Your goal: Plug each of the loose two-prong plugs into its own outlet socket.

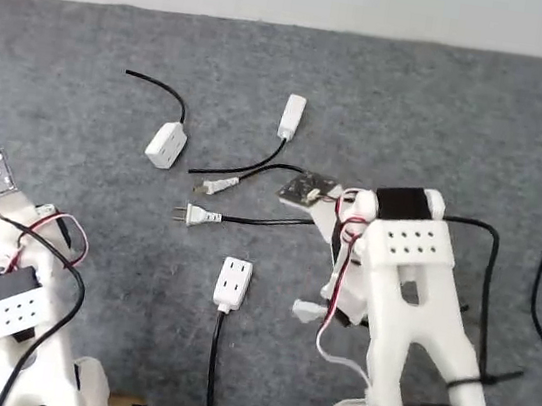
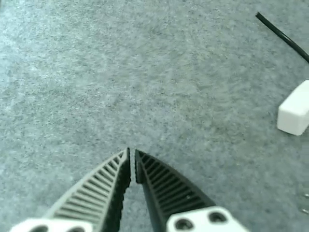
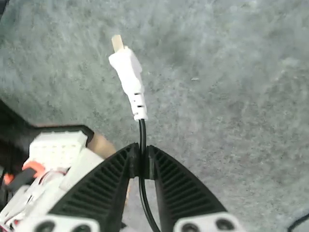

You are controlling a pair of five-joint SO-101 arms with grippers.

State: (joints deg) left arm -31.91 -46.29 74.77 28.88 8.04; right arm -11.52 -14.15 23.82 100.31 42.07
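Right tool [image 3: 141,162] is pinching a thin black cord [image 3: 142,133], its black ribbed fingers [image 3: 111,179] pressed together on it just behind a white moulded two-prong plug [image 3: 128,72]. So the plug juts out beyond the fingertips, prong end aimed away from the tool, and it looks to be held off the grey felt-covered desk [image 1: 90,56]. That plug reads as light, hard plastic, with flat prongs thin enough to bend if they meet a socket face crooked. The cord is limp, so from this grip I'd expect the plug to swing and twist. A hold on the plug's ribbed body would likely give far more aim and push. Over on the other side, left tool [image 2: 131,154] hovers above the felt, fingers all but closed on nothing, with a white cube-shaped outlet adapter [image 2: 295,115] off beside it. From the high view, a white three-socket outlet block [image 1: 232,283] lies near the right arm, while a second white plug [image 1: 215,186] and a third white plug [image 1: 193,215] lie loose on the desk, near each other, not yet plugged in
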